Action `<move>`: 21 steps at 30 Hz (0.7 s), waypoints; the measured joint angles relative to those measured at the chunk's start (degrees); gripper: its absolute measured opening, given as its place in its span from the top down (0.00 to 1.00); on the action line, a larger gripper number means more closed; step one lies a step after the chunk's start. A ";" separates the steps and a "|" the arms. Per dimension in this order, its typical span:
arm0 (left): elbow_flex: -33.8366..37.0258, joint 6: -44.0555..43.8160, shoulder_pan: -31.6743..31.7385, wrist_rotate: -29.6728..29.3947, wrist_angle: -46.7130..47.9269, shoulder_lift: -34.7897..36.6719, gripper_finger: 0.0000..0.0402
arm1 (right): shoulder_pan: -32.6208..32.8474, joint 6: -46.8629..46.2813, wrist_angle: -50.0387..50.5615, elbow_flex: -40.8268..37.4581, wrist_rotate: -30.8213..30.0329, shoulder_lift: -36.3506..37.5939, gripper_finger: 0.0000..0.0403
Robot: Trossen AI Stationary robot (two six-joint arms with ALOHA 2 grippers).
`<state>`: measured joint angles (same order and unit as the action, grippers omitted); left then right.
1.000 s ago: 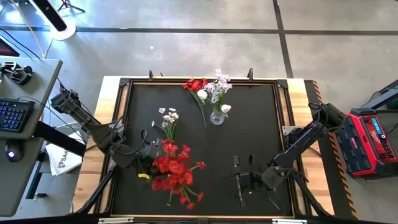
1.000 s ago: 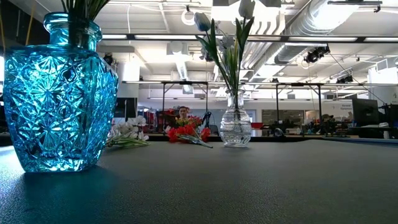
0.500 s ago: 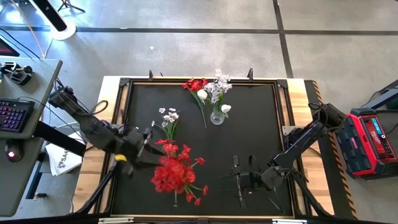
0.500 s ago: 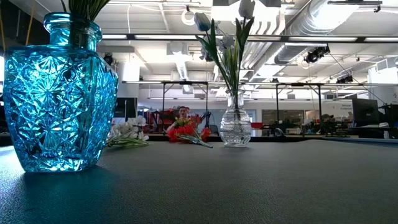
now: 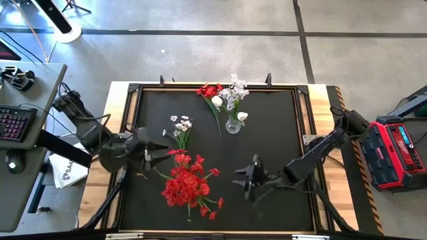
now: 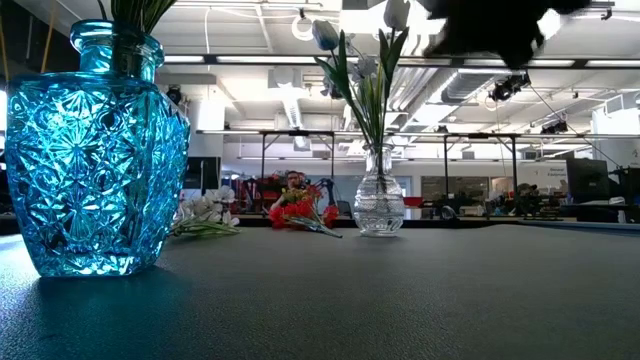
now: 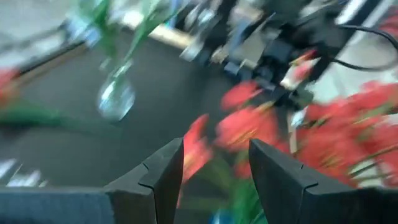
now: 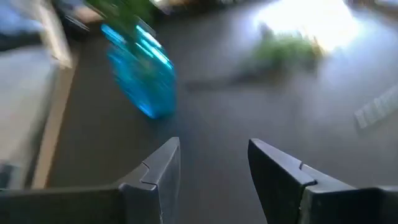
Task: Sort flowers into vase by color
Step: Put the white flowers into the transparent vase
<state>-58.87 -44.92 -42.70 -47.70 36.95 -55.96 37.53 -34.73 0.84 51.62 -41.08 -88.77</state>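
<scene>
1. My left gripper [image 5: 155, 155] hangs over the table's [image 5: 273, 133] left side, just left of the big red bunch [image 5: 188, 187]. Its fingers [image 7: 163, 177] stand apart with nothing between them — the wrist view shows red blooms [image 7: 249, 124] just beyond the gap.
2. My right gripper [image 5: 243, 179] sits over the front middle of the table, right of the red bunch and apart from it. Its fingers [image 8: 163, 171] are spread wide and hold nothing — only dark mat shows between them.
3. The red bunch stands in the blue vase [image 6: 95, 150], which the low view shows close to the camera, near the table's front edge. My right wrist view catches that vase [image 8: 142, 78] as a blur.
4. The clear vase [image 5: 232, 125] stands near the back middle of the table and holds pale flowers [image 5: 233, 93], their stems upright.
5. A red sprig [image 5: 211, 95] lies flat on the mat just left of the clear vase, its stem running toward the front.
6. A white sprig [image 5: 180, 127] lies flat left of centre, between the clear vase and the red bunch, near my left gripper.
7. In the low view both loose sprigs lie beyond the blue vase — the white [image 6: 205, 215] just beside it, the red [image 6: 300, 212] next to the clear vase [image 6: 379, 205].
</scene>
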 joint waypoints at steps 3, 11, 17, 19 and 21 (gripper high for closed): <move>-1.87 -11.72 -0.75 0.00 13.00 0.00 0.58 | -1.43 -9.63 9.48 0.00 2.32 -0.17 0.59; 3.57 -32.49 -0.90 10.87 24.44 -3.78 0.58 | 1.18 -10.77 8.65 0.00 4.06 -3.97 0.51; 16.99 -39.61 -0.77 15.93 9.70 -10.07 0.58 | 6.04 -3.47 1.28 0.00 4.74 -5.27 0.50; 21.42 -40.38 0.01 15.76 1.04 -12.24 0.58 | 7.52 -1.67 0.31 0.02 3.39 -5.27 0.50; 25.54 -40.38 1.24 15.43 -7.01 -14.74 0.58 | 8.55 0.33 -1.02 0.04 1.83 -5.27 0.50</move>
<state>-33.33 -85.29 -41.46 -32.27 29.94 -70.71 46.08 -34.40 -0.19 51.66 -39.25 -94.04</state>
